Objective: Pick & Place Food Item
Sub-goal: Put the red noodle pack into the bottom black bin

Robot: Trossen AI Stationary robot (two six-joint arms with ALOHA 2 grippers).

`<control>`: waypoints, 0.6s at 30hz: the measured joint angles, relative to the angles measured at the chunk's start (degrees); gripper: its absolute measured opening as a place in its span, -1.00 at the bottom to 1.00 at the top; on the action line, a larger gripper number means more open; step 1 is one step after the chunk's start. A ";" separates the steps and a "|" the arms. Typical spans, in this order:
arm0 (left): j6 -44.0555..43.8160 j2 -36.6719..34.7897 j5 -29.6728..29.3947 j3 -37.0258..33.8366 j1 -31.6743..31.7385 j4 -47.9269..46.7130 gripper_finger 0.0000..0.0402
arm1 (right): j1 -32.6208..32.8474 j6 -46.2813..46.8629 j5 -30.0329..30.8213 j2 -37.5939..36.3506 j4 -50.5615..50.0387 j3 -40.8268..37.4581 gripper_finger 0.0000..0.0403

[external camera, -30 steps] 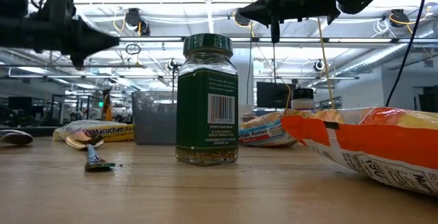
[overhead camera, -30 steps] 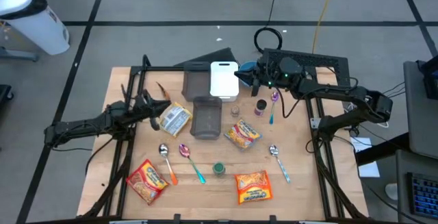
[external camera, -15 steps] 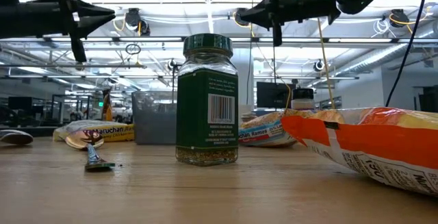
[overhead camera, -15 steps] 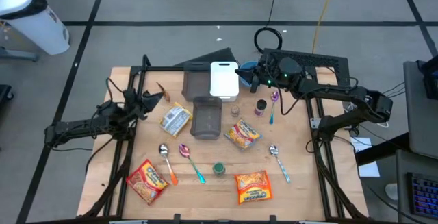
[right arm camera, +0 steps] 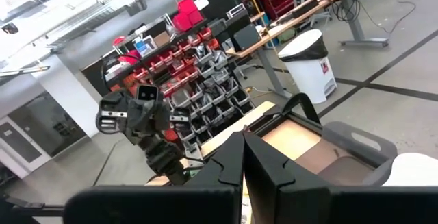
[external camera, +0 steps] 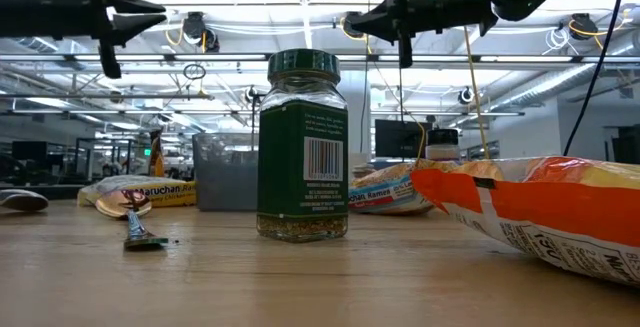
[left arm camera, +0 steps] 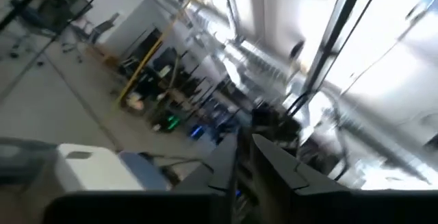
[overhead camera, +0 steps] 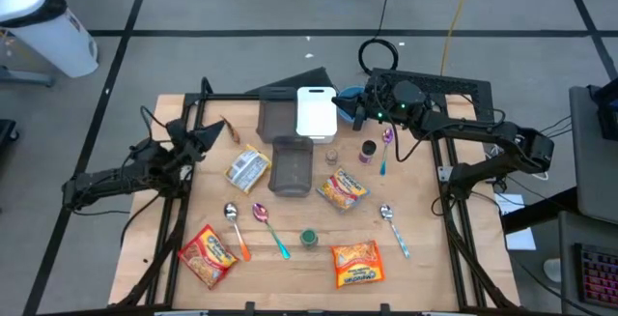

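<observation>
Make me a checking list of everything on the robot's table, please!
Surface: wooden table, crowded.
Job's things: ramen packets.
Clutter: green-lidded spice jar, spoons, clear containers, white lid.
Grippers: left gripper raised at the table's left, holding nothing; right gripper shut, raised by the white lid.
Cables: cables on the floor behind.
Surroundings: white bin, tiled floor.

The spice jar point(overhead camera: 309, 238) stands between two ramen packets point(overhead camera: 208, 255) point(overhead camera: 355, 263), spoons point(overhead camera: 271, 231) beside it.
</observation>
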 joint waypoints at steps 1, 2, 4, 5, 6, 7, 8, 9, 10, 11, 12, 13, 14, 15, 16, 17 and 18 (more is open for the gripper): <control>0.76 -0.02 0.20 1.89 0.43 -4.47 -0.63 | 0.00 0.00 -0.01 0.00 -0.02 0.00 -1.00; 1.58 0.00 0.30 4.06 0.86 -9.34 -0.56 | 0.04 0.00 -0.02 0.00 -0.02 0.00 -1.00; 2.47 0.02 -0.30 8.75 1.82 -19.67 -0.41 | 0.13 0.00 -0.01 0.00 0.02 0.00 -1.00; 2.44 0.28 -1.30 11.23 2.34 -24.55 -0.32 | 0.13 0.00 -0.02 0.00 0.00 0.00 -1.00; 2.26 0.85 -2.49 13.71 2.83 -28.82 -0.24 | 0.13 0.00 -0.02 0.00 0.00 0.00 -1.00; 2.15 1.35 -3.47 15.92 3.27 -32.65 -0.15 | 0.13 0.00 -0.02 0.00 0.00 0.00 -1.00; 2.07 1.83 -4.47 18.21 3.79 -36.25 -0.07 | 0.13 0.00 -0.02 0.00 0.00 0.00 -1.00; 2.04 2.44 -5.56 20.48 4.16 -38.69 0.01 | 0.13 -0.02 -0.02 0.00 0.00 0.00 -1.00; 2.01 3.16 -6.42 22.61 4.59 -39.92 0.08 | 0.13 -0.04 -0.02 0.00 0.00 0.00 -1.00; 2.12 3.97 -7.31 24.69 4.98 -41.06 0.15 | 0.13 -0.18 -0.02 0.00 -0.02 0.00 -1.00; 2.59 4.81 -8.15 26.50 5.31 -42.10 0.21 | 0.13 -0.26 -0.02 0.00 -0.04 0.00 -1.00; 3.35 5.82 -8.73 28.17 5.60 -42.80 0.26 | 0.13 -0.32 0.00 0.00 -0.04 0.00 -1.00; 4.29 6.95 -9.28 29.72 5.84 -43.08 0.30 | 0.13 -0.44 0.00 0.00 -0.02 0.00 -1.00; 5.02 8.13 -9.39 31.22 6.00 -43.09 0.34 | 0.13 -0.69 0.00 0.00 -0.02 0.00 -1.00; 5.63 9.33 -9.47 32.59 6.15 -43.07 0.37 | 0.13 -1.13 -0.02 0.00 -0.02 0.00 -1.00; 6.24 10.60 -9.77 33.79 6.26 -43.06 0.39 | 0.13 -1.49 -0.02 0.00 -0.01 0.00 -1.00; 6.46 12.06 -10.24 35.04 6.28 -43.23 0.41 | 0.13 -1.57 -0.02 0.00 0.01 0.00 -1.00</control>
